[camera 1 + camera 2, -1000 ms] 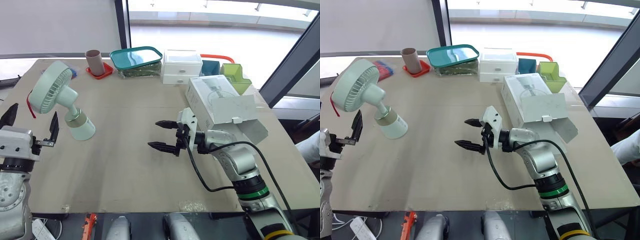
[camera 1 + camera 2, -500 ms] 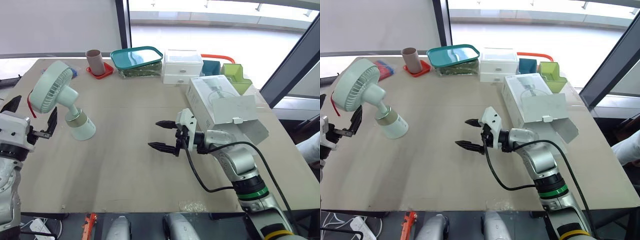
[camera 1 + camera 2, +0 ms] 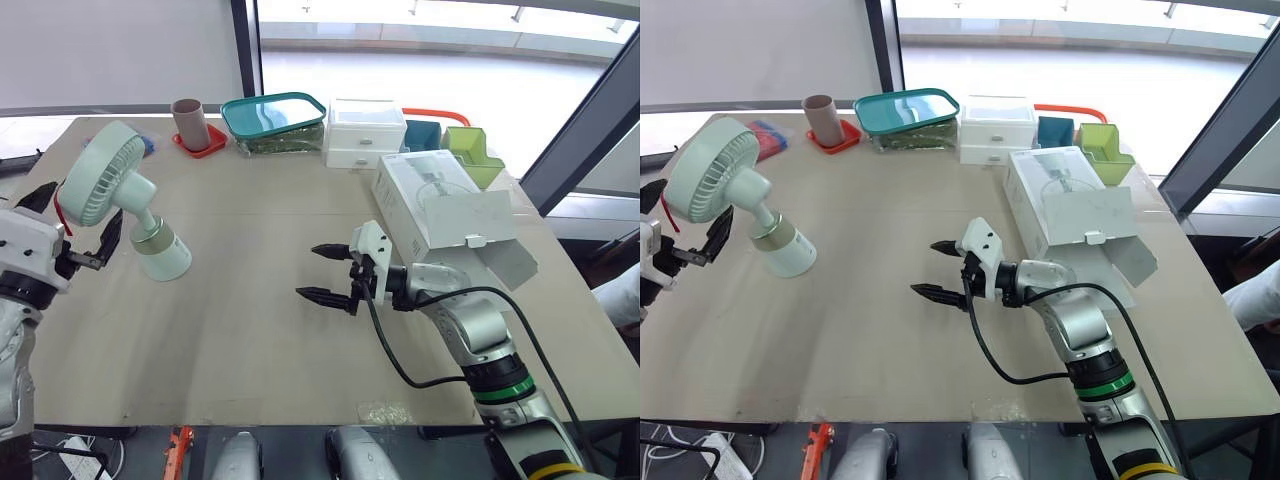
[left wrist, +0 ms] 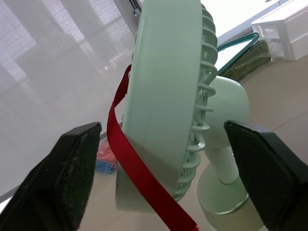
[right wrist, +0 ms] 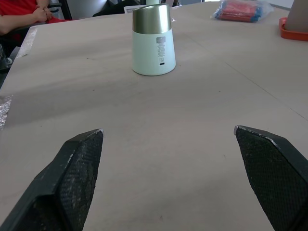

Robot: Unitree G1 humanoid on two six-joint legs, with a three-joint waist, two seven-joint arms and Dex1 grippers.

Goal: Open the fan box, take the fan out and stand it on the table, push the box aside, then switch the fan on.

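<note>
Table [image 3: 250,310] bears the fan [image 3: 105,190], standing outside its flap-open box [image 3: 440,205]; left pincer [image 3: 78,220] and right pincer [image 3: 308,271] gape empty

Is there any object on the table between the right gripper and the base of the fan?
Nothing visible does. The right gripper, open, faces the fan's base, and only tabletop lies between them. The box lies on the gripper's other side, away from that base.
</note>
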